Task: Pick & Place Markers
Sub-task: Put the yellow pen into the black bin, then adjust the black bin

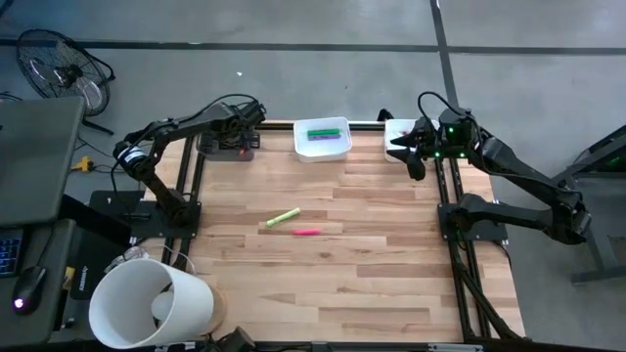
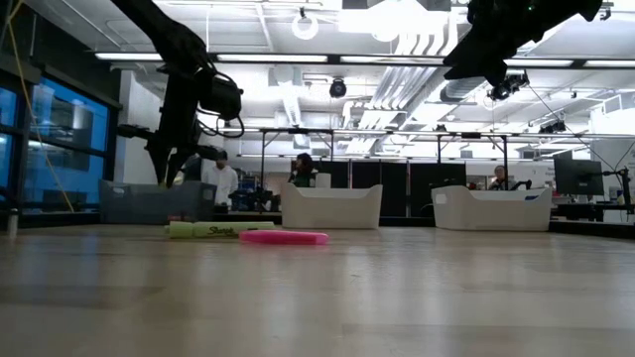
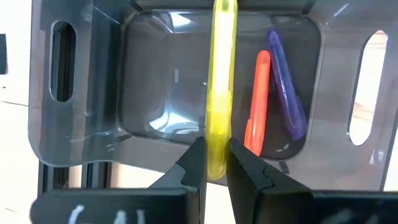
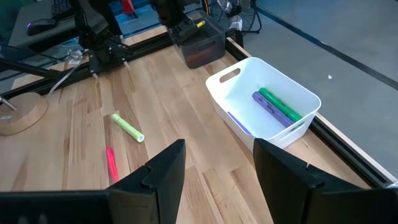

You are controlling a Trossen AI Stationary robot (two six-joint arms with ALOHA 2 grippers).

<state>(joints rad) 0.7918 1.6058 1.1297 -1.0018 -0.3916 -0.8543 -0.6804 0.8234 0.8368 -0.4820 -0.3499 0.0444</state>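
My left gripper [image 3: 214, 163] clenched on slim yellow plastic marker [image 3: 221, 74], hanging directly over dark translucent grey bin [image 3: 81, 124] at table's far left corner. Marker's long axis runs straight out from fingertips, across bin's open mouth. Orange marker [image 3: 258, 106] and purple marker [image 3: 287, 87] already lie inside, beside it. Judgement: release drops it in. My right gripper [image 4: 214, 168] spread, empty, waiting near white tray [image 4: 298, 99].

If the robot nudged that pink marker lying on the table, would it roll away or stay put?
The pink marker looks round and slim, lying flat on smooth wood, so a sideways nudge would probably roll it. It seems stiff and light, so it should lift without bending. Its glossy barrel may be a bit slippery. The yellow-green marker beside it likely behaves alike.
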